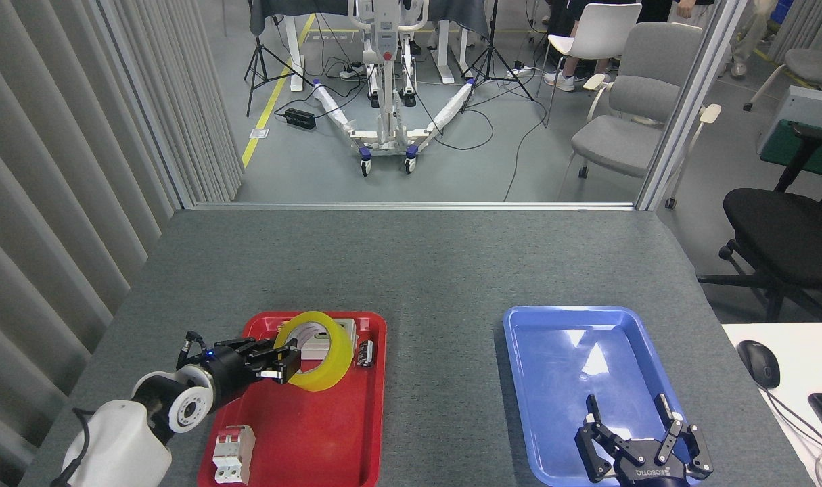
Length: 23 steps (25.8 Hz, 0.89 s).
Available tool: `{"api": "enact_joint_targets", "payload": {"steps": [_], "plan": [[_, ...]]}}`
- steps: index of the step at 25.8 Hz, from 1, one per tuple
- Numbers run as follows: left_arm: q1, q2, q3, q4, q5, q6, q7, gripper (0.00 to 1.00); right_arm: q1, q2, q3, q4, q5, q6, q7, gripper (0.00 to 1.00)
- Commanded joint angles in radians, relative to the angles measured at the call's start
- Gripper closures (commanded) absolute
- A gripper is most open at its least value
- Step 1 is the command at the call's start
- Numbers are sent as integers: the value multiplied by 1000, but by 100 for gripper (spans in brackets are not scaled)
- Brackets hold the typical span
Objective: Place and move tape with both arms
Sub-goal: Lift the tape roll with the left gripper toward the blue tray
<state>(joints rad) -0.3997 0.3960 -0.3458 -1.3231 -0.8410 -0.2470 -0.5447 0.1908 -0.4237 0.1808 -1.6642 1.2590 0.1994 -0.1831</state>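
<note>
The left gripper (280, 362) is clenched on the tape (316, 350), its black fingers (275, 373) pinching the near-left wall of the roll, one finger reaching into the white printed core. The translucent yellow roll is tilted, its open face turned up and toward the left, and it hangs above the far half of the red tray (329, 433), clear of the tray floor. Behind the roll, partly hidden by it, a grey switch box (346, 326) lies at the tray's far rim, with a small black part (365, 353) just beside it on the right. In the tray's near-left corner sits a white circuit breaker (233, 454) with a red lever. To the right of the red tray, well apart from it on the grey table (417, 264), stands the blue tray (566, 352). The right gripper (632, 423) hovers over the blue tray's near end with its two fingers spread and nothing between them.
</note>
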Motion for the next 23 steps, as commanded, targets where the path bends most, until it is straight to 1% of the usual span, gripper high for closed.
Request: {"api": "enact_joint_targets", "payload": {"steps": [1,4,6,8,11,14,16,18,20,23], "plan": [[15,7,53,-1,146,-204,163,100,-8,-1,-3,-3,-9,-63,-4,0],[10,-11,48,19,250,-290,269,100,-10,-1,-6,-9,-58,-133,-6,0],[7,-60,36,38,296,-339,295,100,-19,0,-6,-11,-66,-169,-7,0],[-8,-121,36,97,318,-414,296,100,-24,5,-9,-11,-69,-218,-7,0],[-30,-239,21,219,319,-525,295,100,-27,9,-14,-11,-75,-339,-7,0],[-44,-310,-32,324,318,-538,292,100,-36,8,-15,-11,-92,-443,-9,0],[-50,-347,-47,369,318,-538,293,100,-44,6,-17,-9,-99,-522,-7,0],[-42,-359,-36,397,319,-538,293,100,-51,8,-17,-9,-109,-581,-7,0],[-34,-364,-28,407,321,-538,289,100,-51,6,-17,-11,-119,-607,-7,0],[-34,-398,-27,436,322,-538,287,100,-51,2,-15,-6,-122,-637,-7,0]]}}
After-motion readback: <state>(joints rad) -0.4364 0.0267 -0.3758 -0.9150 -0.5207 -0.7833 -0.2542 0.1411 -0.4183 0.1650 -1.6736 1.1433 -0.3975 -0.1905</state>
